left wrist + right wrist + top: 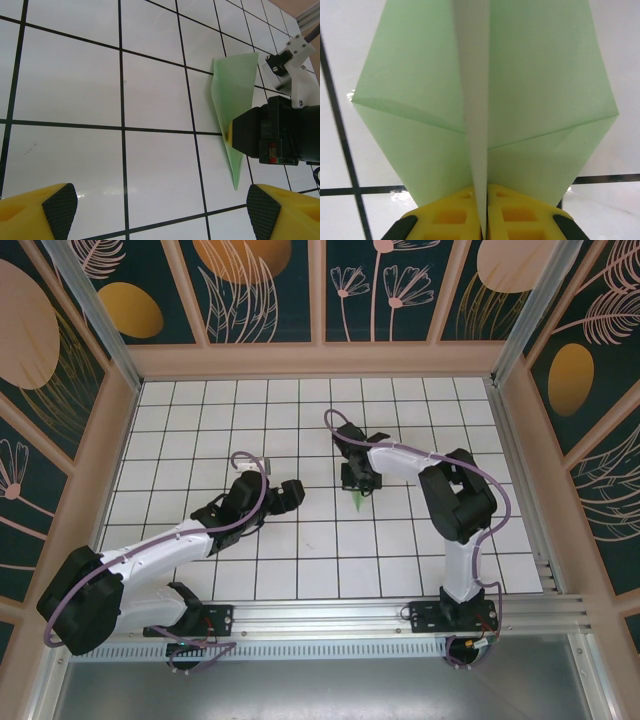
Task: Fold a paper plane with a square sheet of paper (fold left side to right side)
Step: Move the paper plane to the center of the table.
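The square sheet of paper is folded into a slim pale green paper plane (pixel 415 95) with two flat wings and a centre crease. My right gripper (pixel 485 212) is shut on that crease from above the wings, and its yellow fingers (pixel 445 217) press together on it. In the top view my right gripper (pixel 360 480) holds the plane (pixel 356 500) just above the tiles at mid table, sharp nose toward the near side. My left gripper (pixel 162 207) stands open with nothing between its pads (pixel 60 205). It sits about one tile left of the plane (pixel 232 92), and in the top view the left gripper (pixel 290 492) is at mid table.
The white grid table (pixel 200 420) is ringed by wooden walls (pixel 320 358) at the back and sides. A metal rail (pixel 340 615) runs along the near edge by the arm bases. The right arm's black wrist (pixel 272 135) covers part of the plane.
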You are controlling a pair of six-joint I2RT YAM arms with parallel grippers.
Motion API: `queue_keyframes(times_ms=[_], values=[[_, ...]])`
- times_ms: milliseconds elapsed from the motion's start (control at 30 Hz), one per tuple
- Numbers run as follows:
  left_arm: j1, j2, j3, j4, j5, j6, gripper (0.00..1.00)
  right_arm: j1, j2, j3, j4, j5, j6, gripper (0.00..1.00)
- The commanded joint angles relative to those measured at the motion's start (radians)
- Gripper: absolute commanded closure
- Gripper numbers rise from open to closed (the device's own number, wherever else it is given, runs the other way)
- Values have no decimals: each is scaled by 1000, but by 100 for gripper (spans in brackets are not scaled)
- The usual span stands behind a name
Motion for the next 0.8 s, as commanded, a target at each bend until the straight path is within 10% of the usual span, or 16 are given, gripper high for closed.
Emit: queue_keyframes(times_ms=[0,767], values=[[6,2,16,-20,-17,18,10,16,24,34,-46,-2,16,88],[6,-16,25,-44,-28,25,10,33,19,71,-91,32,13,85]])
